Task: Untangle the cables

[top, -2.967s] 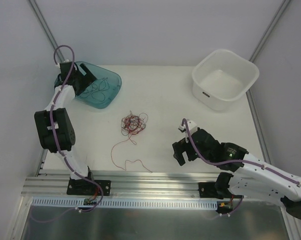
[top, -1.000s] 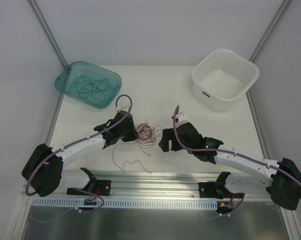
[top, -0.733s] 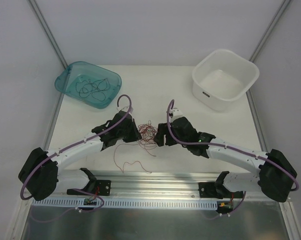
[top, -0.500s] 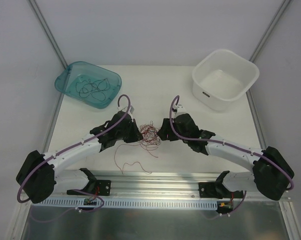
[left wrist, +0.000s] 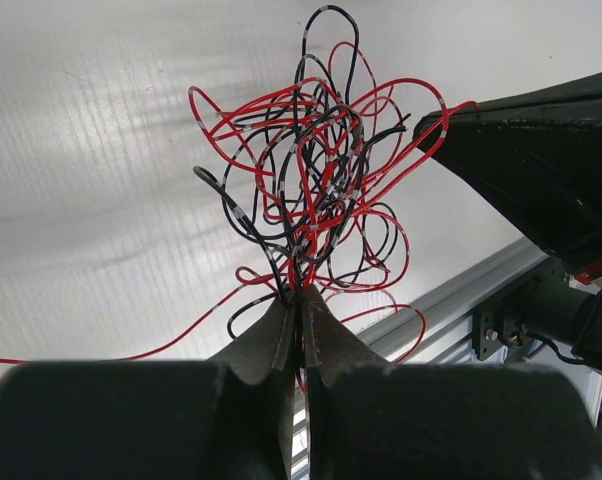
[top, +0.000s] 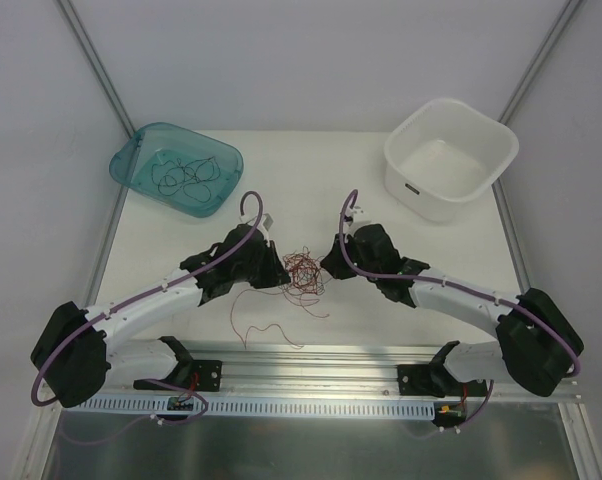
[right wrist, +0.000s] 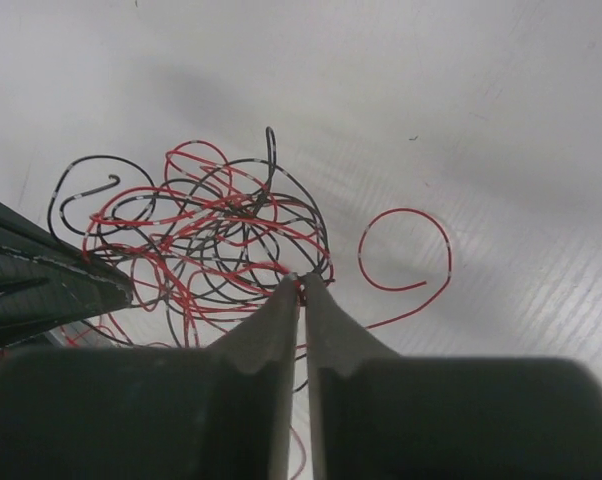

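The cables [top: 303, 271] are a small wiry ball of thin red and black strands, mid-table between the two arms. My left gripper [top: 281, 272] is on the ball's left side. In the left wrist view its jaws [left wrist: 301, 295] are shut on a few strands, with the tangle [left wrist: 321, 180] fanning out beyond the tips. My right gripper [top: 328, 268] meets the ball from the right. The right wrist view shows its jaws [right wrist: 301, 282] pinched together on strands at the edge of the tangle [right wrist: 201, 240]. A red tail [top: 266, 325] trails toward the near edge.
A teal tray [top: 123, 163] at the back left holds several black strands. A white tub [top: 431, 205] stands at the back right. An aluminium rail [top: 311, 365] runs along the near edge by the arm bases.
The right gripper has come in from the right to the ball and its jaws have closed on strands. The left gripper, now shut, has moved from the teal tray to the tangle.
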`<control>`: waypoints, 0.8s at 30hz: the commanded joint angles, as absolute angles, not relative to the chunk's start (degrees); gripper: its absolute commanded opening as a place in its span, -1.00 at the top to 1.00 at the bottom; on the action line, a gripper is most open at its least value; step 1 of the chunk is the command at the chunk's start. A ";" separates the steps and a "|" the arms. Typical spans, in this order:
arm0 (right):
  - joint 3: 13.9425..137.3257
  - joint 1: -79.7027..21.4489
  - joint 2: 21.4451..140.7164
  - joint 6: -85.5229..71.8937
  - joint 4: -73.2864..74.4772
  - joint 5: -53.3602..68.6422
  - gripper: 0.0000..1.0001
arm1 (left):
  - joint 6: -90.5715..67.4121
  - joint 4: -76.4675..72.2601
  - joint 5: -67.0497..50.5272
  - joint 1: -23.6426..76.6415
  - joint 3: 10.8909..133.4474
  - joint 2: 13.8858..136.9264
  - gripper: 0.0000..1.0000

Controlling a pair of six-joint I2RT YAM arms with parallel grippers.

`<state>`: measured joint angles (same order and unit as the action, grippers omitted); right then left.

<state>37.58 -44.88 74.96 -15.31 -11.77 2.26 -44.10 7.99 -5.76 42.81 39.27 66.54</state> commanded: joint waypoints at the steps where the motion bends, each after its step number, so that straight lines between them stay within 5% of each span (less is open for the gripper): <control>1: 36.66 -44.65 72.43 -13.01 -13.10 2.64 0.94 | -43.16 8.08 -4.40 43.24 39.90 65.57 1.00; 14: 37.61 -37.80 47.39 -6.51 12.99 -11.15 0.99 | -44.03 13.45 3.34 33.95 39.99 65.92 1.00; 24: 56.49 -28.31 35.94 -0.71 31.98 -18.72 0.99 | -41.58 14.32 1.05 24.00 42.27 66.27 1.00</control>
